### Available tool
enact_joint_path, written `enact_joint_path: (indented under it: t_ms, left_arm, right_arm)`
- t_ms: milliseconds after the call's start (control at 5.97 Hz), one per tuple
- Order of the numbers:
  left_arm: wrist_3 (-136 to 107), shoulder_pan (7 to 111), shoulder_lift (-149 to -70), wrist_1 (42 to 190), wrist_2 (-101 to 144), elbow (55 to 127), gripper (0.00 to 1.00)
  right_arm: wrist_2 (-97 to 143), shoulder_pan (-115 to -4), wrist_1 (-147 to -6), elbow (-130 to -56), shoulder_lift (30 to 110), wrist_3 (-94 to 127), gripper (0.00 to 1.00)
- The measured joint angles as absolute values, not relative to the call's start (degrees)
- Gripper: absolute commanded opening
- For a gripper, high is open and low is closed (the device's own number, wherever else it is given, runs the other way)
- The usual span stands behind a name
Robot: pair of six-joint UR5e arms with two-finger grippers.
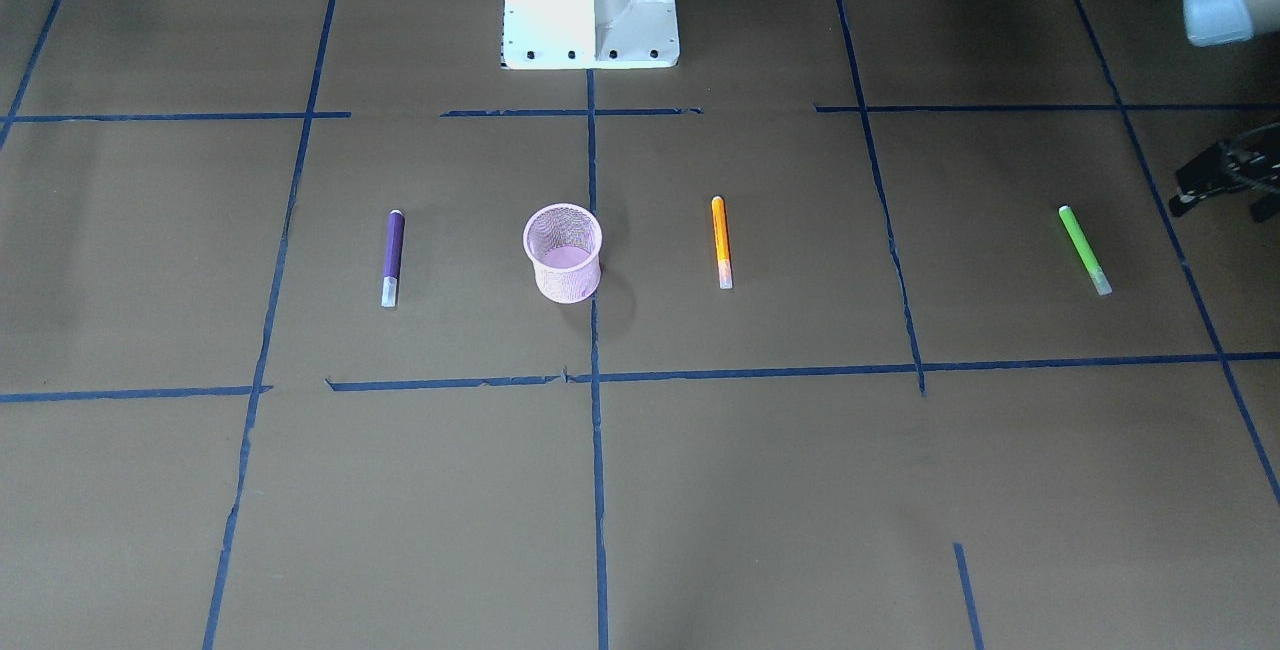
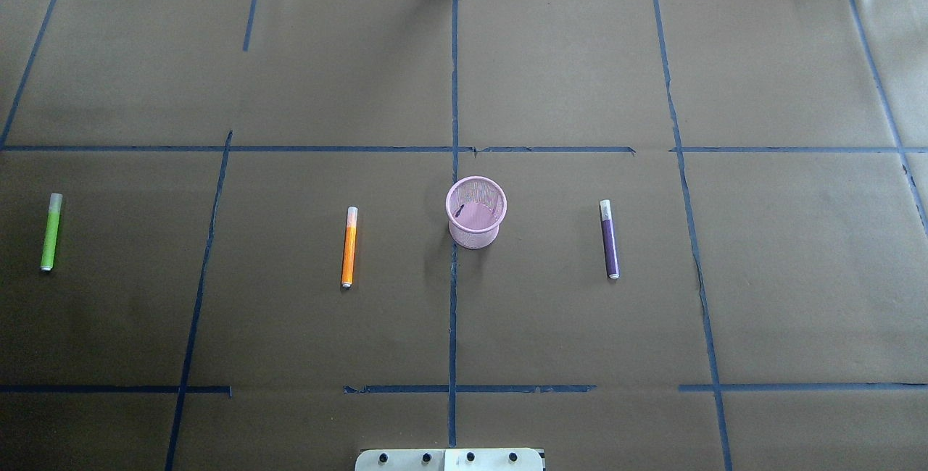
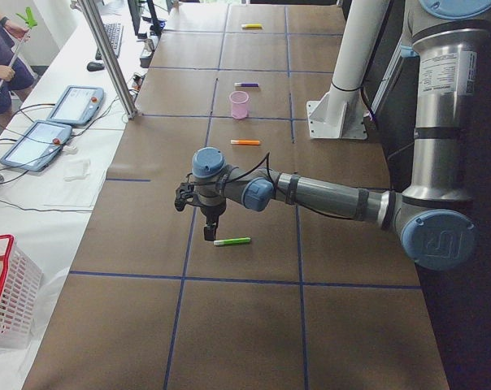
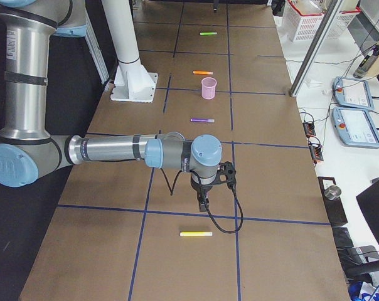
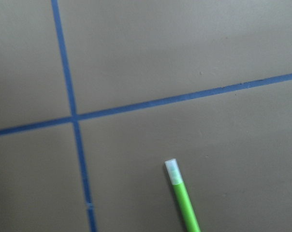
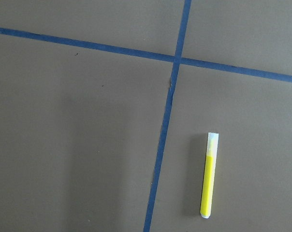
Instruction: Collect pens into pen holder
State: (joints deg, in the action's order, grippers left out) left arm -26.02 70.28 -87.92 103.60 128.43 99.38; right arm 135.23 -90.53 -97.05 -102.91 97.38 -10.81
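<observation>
The pink mesh pen holder [image 2: 475,211] stands upright at the table's middle and looks empty. An orange pen [image 2: 349,246] lies to its left and a purple pen [image 2: 609,239] to its right. A green pen [image 2: 51,232] lies at the far left. My left gripper [image 3: 210,231] hovers beside the green pen [image 3: 232,241], which also shows in the left wrist view [image 5: 182,195]. My right gripper [image 4: 203,204] hovers above the table near a yellow pen [image 4: 196,234], seen in the right wrist view [image 6: 209,175]. The left gripper is open, but I cannot tell whether the right gripper is open or shut.
The white robot pedestal [image 1: 590,0] stands at the table's near edge. Blue tape lines [image 2: 453,297] cross the brown table. Along the far side are a metal post [image 3: 107,57], tablets [image 3: 75,106] and a white basket [image 3: 6,292]. A person [image 3: 2,49] stands beyond them.
</observation>
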Motion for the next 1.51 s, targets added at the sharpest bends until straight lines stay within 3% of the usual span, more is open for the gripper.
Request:
enact_joint_path:
  t_ms: [503, 838, 1173, 1508]
  left_arm:
    - [-43.2, 62.3, -89.3, 123.5, 125.3, 86.6, 0.95]
    - [-44.7, 59.8, -89.9, 125.9, 125.2, 83.6, 0.84]
    - [-44.5, 58.9, -90.0, 126.1, 125.2, 82.4, 0.60]
    - [-44.5, 58.6, -90.0, 126.1, 125.3, 82.2, 0.19]
  right_arm:
    - [135.3, -90.5, -97.1, -102.8, 97.4, -10.8, 1.00]
    - [135.2, -90.5, -97.1, -102.7, 97.5, -10.8, 1.00]
    - [135.2, -90.4, -97.0, -102.7, 97.7, -10.8, 1.00]
    - [135.2, -90.4, -97.0, -102.7, 97.7, -10.9, 1.00]
